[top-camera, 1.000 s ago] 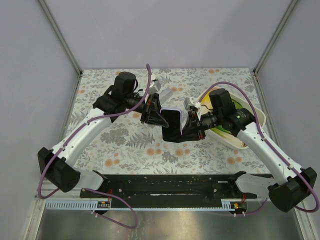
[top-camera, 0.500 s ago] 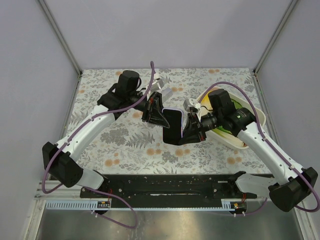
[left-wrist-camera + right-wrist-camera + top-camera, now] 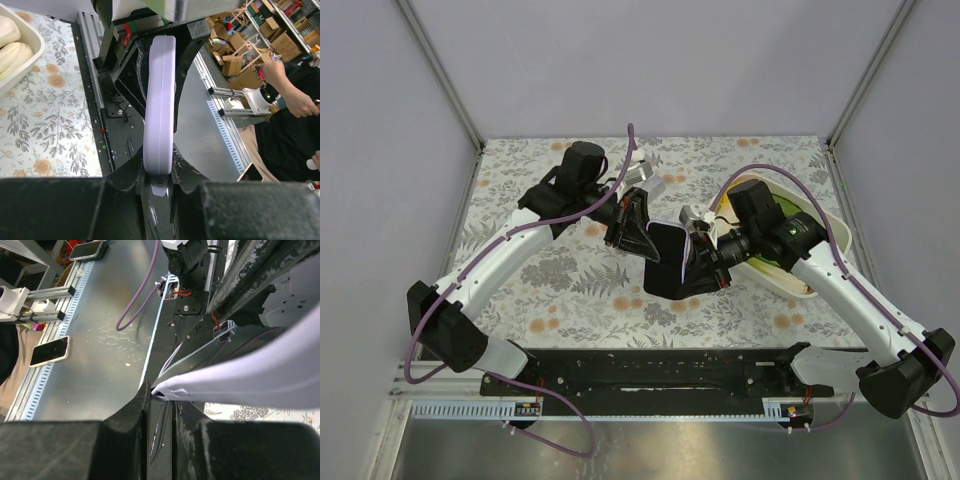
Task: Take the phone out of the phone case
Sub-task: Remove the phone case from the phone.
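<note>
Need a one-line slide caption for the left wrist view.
Left gripper pinches the lavender phone case edge-on while the right gripper clamps its far end; floral table behind.

Phone case (image 3: 667, 266) between left gripper (image 3: 644, 240) and right gripper (image 3: 697, 264).

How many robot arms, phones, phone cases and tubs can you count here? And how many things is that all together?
Robot arms: 2, the left arm and the right arm
Phone: 1
Phone case: 1
Tub: 1
Total: 5
</note>
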You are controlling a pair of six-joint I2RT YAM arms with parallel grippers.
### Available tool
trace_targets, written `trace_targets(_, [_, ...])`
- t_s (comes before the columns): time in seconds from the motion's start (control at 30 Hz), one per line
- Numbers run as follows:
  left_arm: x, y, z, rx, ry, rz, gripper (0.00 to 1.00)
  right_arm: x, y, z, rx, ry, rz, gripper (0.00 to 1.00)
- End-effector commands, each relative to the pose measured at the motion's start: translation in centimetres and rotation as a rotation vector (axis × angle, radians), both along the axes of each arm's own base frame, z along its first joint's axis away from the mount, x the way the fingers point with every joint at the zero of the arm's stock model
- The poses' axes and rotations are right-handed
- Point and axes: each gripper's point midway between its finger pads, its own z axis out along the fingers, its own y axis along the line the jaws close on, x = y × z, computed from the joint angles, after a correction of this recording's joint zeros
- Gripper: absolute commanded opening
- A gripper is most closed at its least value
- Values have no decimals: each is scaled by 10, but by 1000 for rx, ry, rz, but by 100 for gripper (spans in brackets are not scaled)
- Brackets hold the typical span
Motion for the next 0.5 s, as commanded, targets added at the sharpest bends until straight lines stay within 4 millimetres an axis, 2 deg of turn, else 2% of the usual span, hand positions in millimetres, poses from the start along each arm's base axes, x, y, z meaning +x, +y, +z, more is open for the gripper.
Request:
trace_targets(0.0, [70, -27, 10, -63, -320, 222, 0, -59, 6, 58, 247, -57, 318, 0])
trace_targets(0.47, [76, -34, 14, -65, -296, 227, 0, -68, 4, 52, 208, -153, 363, 0])
